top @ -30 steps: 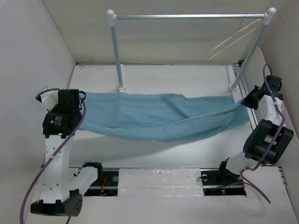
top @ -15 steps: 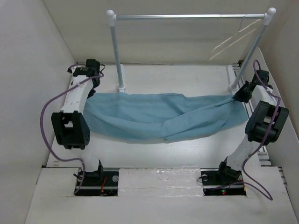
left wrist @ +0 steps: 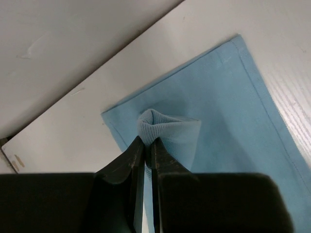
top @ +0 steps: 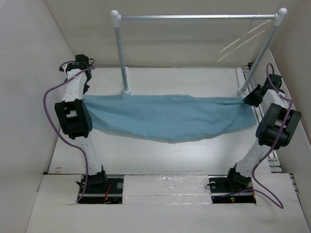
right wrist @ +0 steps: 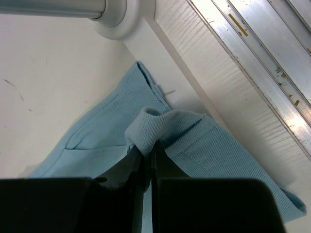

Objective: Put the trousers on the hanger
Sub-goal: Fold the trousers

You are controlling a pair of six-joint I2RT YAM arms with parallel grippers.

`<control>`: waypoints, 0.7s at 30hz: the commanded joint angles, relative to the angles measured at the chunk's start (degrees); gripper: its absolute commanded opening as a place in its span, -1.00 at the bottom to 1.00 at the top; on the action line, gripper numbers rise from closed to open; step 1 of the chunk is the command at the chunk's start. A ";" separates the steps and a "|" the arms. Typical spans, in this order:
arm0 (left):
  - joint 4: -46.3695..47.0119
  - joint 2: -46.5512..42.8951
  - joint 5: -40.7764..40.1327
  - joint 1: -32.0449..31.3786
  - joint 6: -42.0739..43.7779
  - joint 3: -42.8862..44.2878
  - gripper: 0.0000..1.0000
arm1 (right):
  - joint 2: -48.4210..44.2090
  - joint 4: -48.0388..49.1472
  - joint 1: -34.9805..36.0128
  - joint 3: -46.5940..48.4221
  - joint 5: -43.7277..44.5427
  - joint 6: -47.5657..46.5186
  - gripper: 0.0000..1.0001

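The light blue trousers [top: 170, 119] hang stretched wide between my two grippers above the table. My left gripper [top: 86, 93] is shut on a pinched fold at their left end; the left wrist view shows the fold [left wrist: 160, 127] between my gripper [left wrist: 146, 143]. My right gripper [top: 247, 101] is shut on the right end, close to the rail's right post base; the right wrist view shows the fabric [right wrist: 160, 124] in my gripper [right wrist: 147, 148]. The cream-white hanger [top: 243, 41] hangs from the rail's right end, behind and above the trousers.
The tall rail has a silver bar [top: 194, 17] and white posts, with bases at the back left [top: 126, 90] and right [top: 241, 90]. White walls close in on both sides. A metal track [right wrist: 257, 63] runs along the right table edge.
The left arm has swung back, the right gripper slightly too, drawing the trousers taut. The sagging folds have flattened into one broad sheet.
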 commanded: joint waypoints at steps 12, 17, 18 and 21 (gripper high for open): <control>9.76 1.09 -0.22 1.79 1.85 6.33 -1.00 | -1.39 8.88 -3.16 -0.83 -2.56 2.67 -0.99; 8.11 3.56 2.34 1.79 3.89 6.24 0.41 | -1.57 7.31 -3.68 0.92 -7.83 1.71 -0.24; 8.00 3.47 1.73 1.79 4.49 5.81 0.58 | -2.44 6.52 -3.68 1.27 -7.93 1.10 -0.09; 6.76 -0.11 -1.35 1.79 4.76 3.80 0.85 | -5.16 6.42 -3.68 -1.43 -8.19 -0.49 0.33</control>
